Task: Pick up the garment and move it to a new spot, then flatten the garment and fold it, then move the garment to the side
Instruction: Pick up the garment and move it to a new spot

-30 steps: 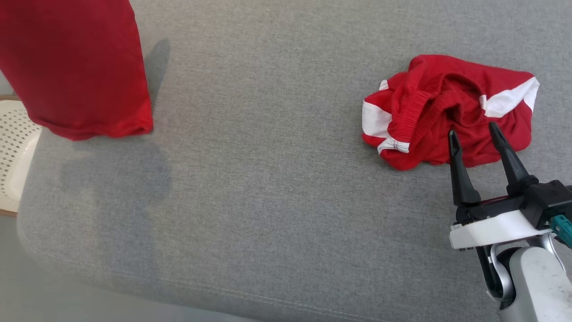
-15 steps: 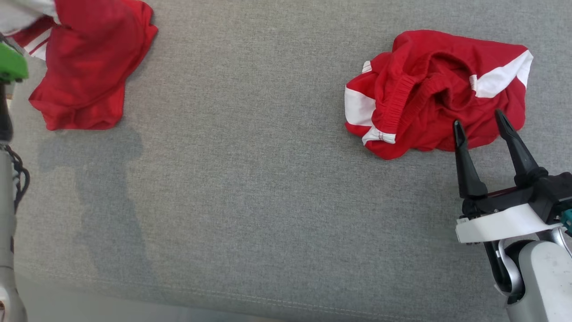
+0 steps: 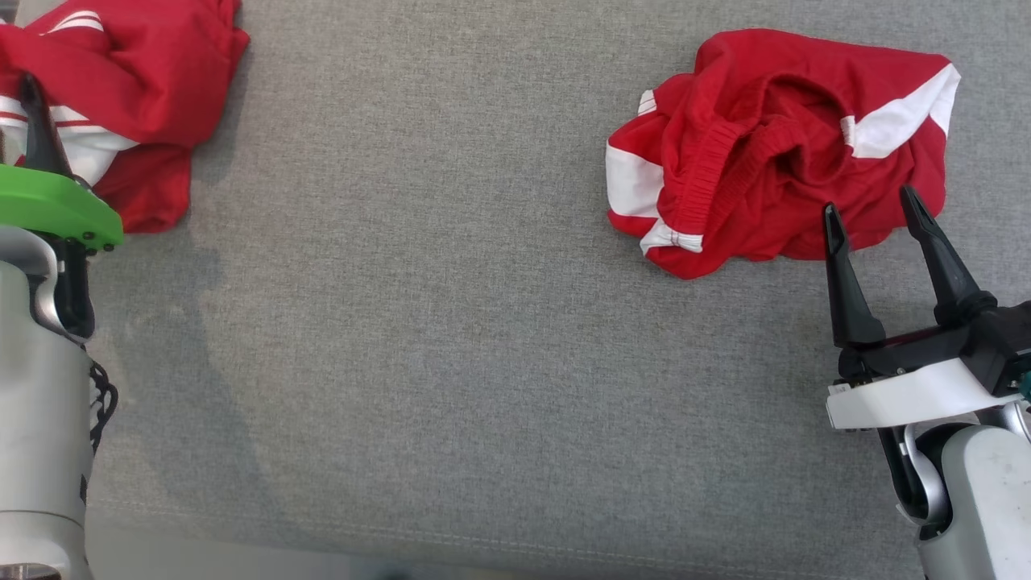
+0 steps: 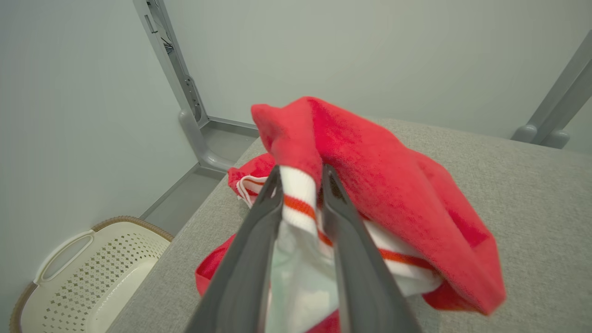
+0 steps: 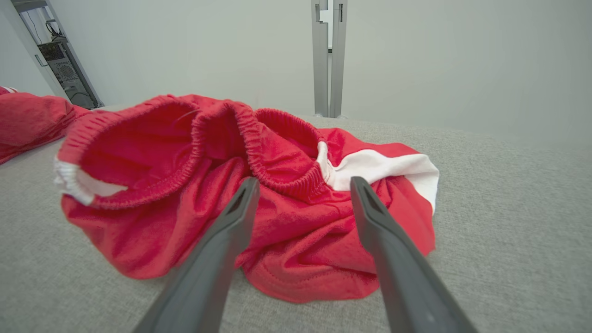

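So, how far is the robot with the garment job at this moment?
Done, it seems: the striped garment lies on the grey cushion, crumpled. In hand: its white cuff sits between the fingers of the left gripper; gripped or released, I cannot tell. Left: flattening, folding, moving aside. The right gripper is open, pointing at the red shorts.

**Around your work: pad, shorts, basket, frame**

You have a grey woven pad (image 3: 451, 322) across the head view, with a stitched seam (image 3: 483, 541) running along its near edge; red shorts (image 3: 749, 161) with white panels lie crumpled on it at the upper right, elastic waistband gaping; in the left wrist view you'll find a cream perforated basket (image 4: 92, 273) on the floor (image 4: 178, 203) beside the pad's corner; grey metal posts (image 5: 328, 60) stand against the pale wall (image 4: 370, 55).
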{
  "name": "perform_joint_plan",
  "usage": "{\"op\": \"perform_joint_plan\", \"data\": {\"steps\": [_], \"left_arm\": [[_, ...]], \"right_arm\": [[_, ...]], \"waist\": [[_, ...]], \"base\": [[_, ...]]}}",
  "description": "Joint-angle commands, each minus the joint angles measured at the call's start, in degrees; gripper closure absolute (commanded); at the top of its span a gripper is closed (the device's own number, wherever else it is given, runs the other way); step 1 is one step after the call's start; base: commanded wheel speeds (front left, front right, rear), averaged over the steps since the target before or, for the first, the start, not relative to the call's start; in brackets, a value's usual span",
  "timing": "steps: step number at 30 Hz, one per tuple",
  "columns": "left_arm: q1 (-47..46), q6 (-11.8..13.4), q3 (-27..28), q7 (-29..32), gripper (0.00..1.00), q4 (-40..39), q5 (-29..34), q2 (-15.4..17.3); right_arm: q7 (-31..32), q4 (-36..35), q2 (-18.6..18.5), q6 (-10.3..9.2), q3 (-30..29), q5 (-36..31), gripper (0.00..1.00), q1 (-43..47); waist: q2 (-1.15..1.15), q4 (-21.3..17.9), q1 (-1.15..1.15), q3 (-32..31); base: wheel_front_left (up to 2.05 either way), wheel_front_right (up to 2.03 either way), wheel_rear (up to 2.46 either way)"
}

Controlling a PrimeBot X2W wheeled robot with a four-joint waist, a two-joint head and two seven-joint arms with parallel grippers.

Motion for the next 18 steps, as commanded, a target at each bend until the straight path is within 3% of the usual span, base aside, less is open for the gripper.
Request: {"op": "perform_joint_plan", "data": {"steps": [1, 10, 18], "left_arm": [[-0.38, 0.59, 1.08, -0.04, 0.0, -1.4, 0.66, 0.8], [-1.47, 1.39, 5.91, -0.04, 0.0, -12.07, 6.62, 2.88], [-0.66, -0.42, 5.21, -0.04, 0.0, -20.68, 10.61, 0.52]], "right_arm": [[-0.16, 0.02, 0.09, -0.06, -0.05, -0.23, 0.0, -0.73], [-1.91, 2.74, 1.89, -0.06, -0.11, 0.48, 0.0, -1.06], [-3.32, 5.8, 3.74, -0.06, 0.29, 0.9, 0.0, -1.79]], "waist": [[0.0, -0.19, -0.01, -0.16], [0.0, -1.97, -0.01, -3.42], [0.0, -5.52, -0.01, -6.58]], "base": [[0.0, 0.0, 0.0], [0.0, 0.0, 0.0], [0.0, 0.0, 0.0]]}}
